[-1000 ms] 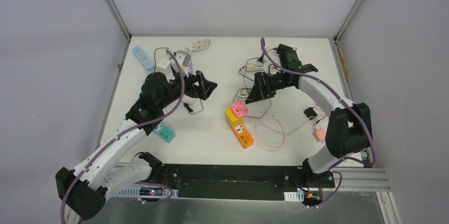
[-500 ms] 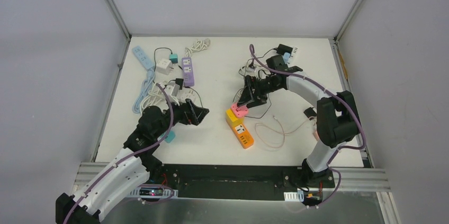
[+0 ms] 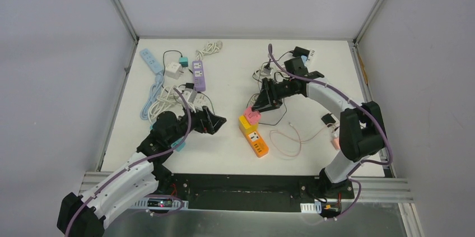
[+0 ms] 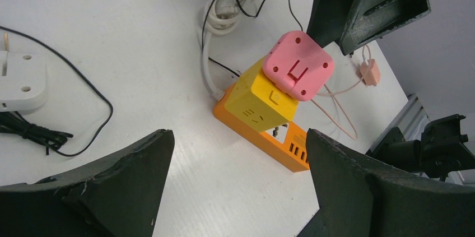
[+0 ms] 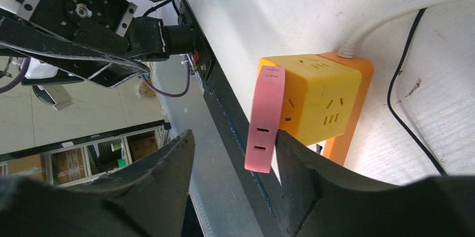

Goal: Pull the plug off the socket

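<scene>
My right claw (image 3: 257, 105), arm arced, points seven o'clock, spread astride the plug (image 3: 252, 115); my left claw (image 3: 219, 121), spread, points three.

The plug (image 5: 264, 119) sits on the socket (image 4: 255, 100), between the fingers of the right pincer (image 5: 233, 136) and close beside one of them. The socket stands on the bench (image 4: 112, 24) ahead of the left pincer (image 4: 238, 136), with a cable (image 4: 215, 13) beyond it.
</scene>
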{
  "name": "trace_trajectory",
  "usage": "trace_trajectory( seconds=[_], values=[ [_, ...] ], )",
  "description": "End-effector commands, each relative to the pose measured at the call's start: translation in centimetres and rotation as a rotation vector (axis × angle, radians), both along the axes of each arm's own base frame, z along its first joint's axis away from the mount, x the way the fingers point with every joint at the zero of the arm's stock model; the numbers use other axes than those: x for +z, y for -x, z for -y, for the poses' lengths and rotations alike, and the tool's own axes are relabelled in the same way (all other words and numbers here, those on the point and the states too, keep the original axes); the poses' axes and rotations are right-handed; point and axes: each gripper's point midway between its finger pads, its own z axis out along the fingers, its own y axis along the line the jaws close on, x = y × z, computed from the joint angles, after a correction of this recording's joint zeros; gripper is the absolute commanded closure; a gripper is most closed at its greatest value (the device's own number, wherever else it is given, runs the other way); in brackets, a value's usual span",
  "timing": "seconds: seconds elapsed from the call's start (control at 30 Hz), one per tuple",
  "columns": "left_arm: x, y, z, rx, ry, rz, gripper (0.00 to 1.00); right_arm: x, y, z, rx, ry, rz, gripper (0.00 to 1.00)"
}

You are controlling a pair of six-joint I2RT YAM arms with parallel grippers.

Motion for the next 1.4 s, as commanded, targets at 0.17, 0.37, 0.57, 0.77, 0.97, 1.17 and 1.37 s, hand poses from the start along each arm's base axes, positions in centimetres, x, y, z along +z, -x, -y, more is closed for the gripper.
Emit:
trace_trajectory(
  seconds=[0.17, 0.37, 0.57, 0.77, 0.97, 1.17, 1.37],
  values=[
    [0.3, 0.4, 2.9, -0.112, -0.065, 0.142, 0.1, 1.2, -0.2, -0.1, 0.036, 0.057, 0.143, 0.53],
    [-2.0, 0.1, 5.1, -0.161, -0.243, 0.237, 0.09, -0.8, -0.5, 0.1, 0.071, 0.221, 0.233, 0.53],
    [-3.8, -0.3, 7.2, -0.201, -0.306, 0.307, 0.03, -1.3, 0.1, -0.3, 0.098, 0.252, 0.231, 0.64],
    [-3.8, -1.1, 10.3, -0.24, -0.321, 0.358, 0.03, -1.7, 0.1, -0.4, 0.103, 0.269, 0.221, 0.75],
    [-4.5, -2.4, 11.9, -0.243, -0.339, 0.375, 0.06, -2.1, 0.1, -0.4, 0.104, 0.269, 0.202, 0.89],
    [-5.4, -2.2, 12.8, -0.287, -0.342, 0.346, 0.2, -2.3, 0.1, -0.5, 0.102, 0.27, 0.184, 1.0],
    [-7.0, -1.7, 13.6, -0.335, -0.345, 0.272, 0.77, -2.6, -0.6, -0.2, 0.059, 0.302, 0.167, 1.0]
  ],
)
